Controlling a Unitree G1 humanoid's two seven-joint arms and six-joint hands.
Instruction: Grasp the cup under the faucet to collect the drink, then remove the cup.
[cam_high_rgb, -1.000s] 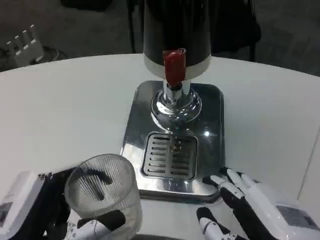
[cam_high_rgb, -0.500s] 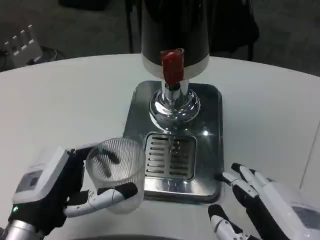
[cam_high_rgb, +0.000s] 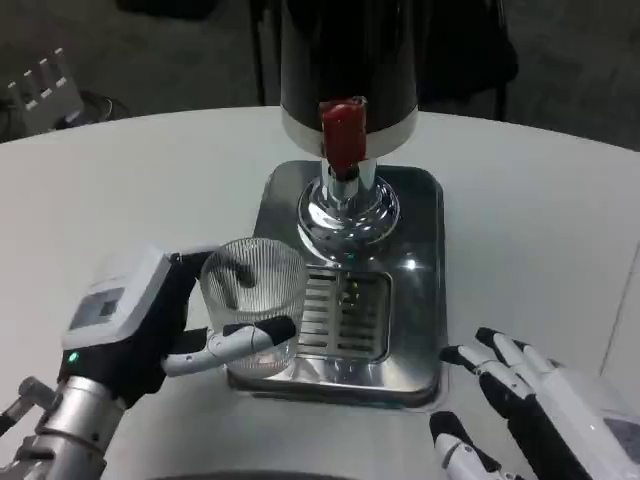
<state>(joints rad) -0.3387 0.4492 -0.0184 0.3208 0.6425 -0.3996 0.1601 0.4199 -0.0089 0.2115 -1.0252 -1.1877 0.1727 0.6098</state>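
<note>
Cup (cam_high_rgb: 252, 303) carried up and rightward since 1 s ago, to the drip tray's (cam_high_rgb: 420, 290) left edge.
Left hand (cam_high_rgb: 150, 325) fingers grasp it, at 7 o'clock from the red faucet (cam_high_rgb: 343, 130); right hand (cam_high_rgb: 530, 400) fingers released, spread above the bench (cam_high_rgb: 120, 200).

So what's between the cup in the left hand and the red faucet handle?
In the head view, the chrome faucet base lies between the cup, held by the left hand, and the red handle.
</note>
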